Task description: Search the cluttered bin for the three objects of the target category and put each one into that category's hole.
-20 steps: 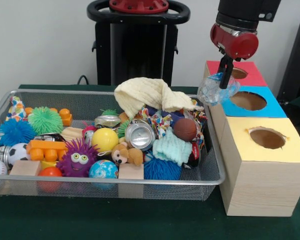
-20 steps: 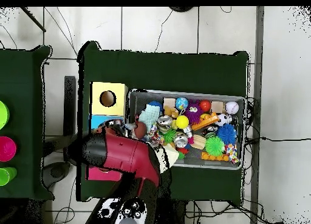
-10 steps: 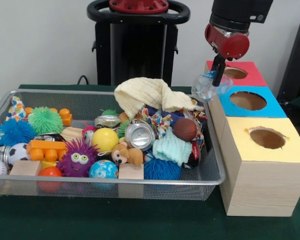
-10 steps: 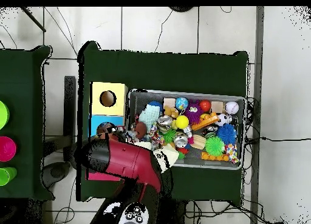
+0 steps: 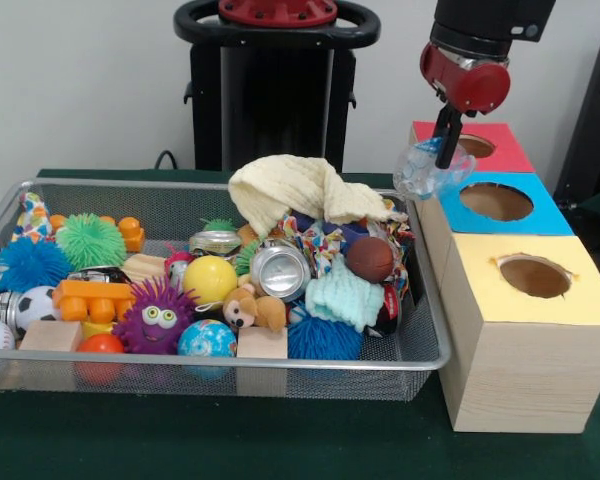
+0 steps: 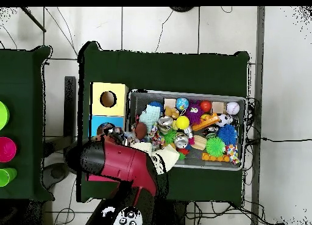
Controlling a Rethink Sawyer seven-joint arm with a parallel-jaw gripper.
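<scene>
Carrying a crumpled clear plastic bottle (image 5: 429, 168), I have the gripper (image 5: 446, 150) closed on it, jaws pinching its upper edge. It hangs just beside the blue box (image 5: 500, 205), at the corner nearest the wire bin (image 5: 420, 300), short of the hole. In my judgement the bottle must be centred over the hole of its category before release, since its crumpled bulk could catch on the rim. Which hole applies, I cannot tell.
</scene>
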